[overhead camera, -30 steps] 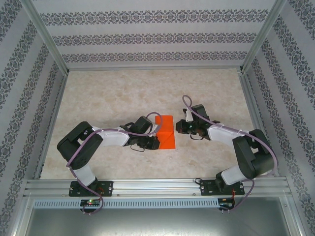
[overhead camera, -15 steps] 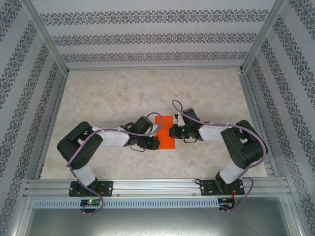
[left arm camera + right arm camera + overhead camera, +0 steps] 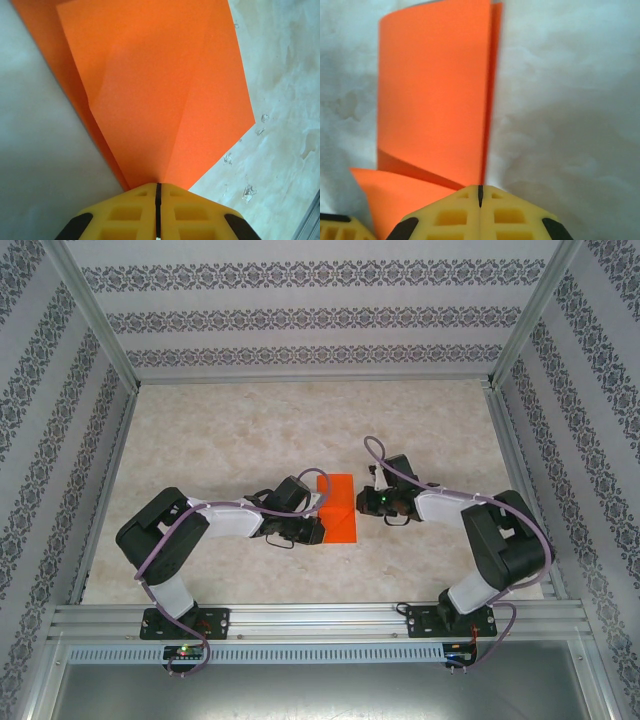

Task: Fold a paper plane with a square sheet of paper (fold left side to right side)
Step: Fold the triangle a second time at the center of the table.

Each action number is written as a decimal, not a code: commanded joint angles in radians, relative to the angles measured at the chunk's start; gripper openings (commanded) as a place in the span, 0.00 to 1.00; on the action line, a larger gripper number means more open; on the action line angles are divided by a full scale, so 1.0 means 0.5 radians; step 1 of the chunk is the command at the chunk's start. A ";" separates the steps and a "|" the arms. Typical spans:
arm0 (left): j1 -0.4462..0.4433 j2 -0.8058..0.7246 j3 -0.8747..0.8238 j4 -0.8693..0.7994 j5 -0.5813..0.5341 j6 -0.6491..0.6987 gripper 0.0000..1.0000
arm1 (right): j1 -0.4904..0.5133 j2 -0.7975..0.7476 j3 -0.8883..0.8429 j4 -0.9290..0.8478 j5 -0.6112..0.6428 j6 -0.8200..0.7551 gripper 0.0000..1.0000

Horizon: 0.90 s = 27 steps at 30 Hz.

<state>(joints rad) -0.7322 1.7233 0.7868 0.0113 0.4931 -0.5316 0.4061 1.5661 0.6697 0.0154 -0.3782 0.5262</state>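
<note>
- Marbled surface point(image 3: 250, 440) held the orange paper point(image 3: 340, 505) at centre, part-folded.
- Both closed: left jaws pinching its lifted left flap, right jaws empty at its right edge.
- Left-to-right fold seemingly underway; next, press the flap down and crease.

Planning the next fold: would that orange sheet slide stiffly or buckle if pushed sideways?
Likely buckles: the orange sheet looks thin, with a layer bowing up off the table. Probably light, so it could skid on that smooth surface unless pinned.

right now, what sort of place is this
Probably a lab robot test cell: an aluminium frame boxes in a marble-look table, patterned panels stand as walls, and a left arm and right arm are bolted to its near rail.
</note>
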 commanded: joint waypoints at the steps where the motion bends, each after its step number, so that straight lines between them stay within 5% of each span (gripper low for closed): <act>1: -0.027 0.057 -0.030 -0.244 -0.104 0.029 0.11 | 0.103 -0.076 0.031 0.006 -0.030 0.009 0.00; 19: -0.027 -0.096 0.136 -0.246 0.018 0.029 0.13 | 0.206 0.218 0.121 -0.084 0.045 0.030 0.00; 27: -0.024 0.089 0.342 -0.239 0.099 0.082 0.13 | 0.214 0.209 0.087 -0.080 0.051 0.030 0.00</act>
<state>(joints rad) -0.7330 1.7245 0.9199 -0.0776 0.5224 -0.5240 0.5129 1.6600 0.7181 0.0223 -0.3813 0.5503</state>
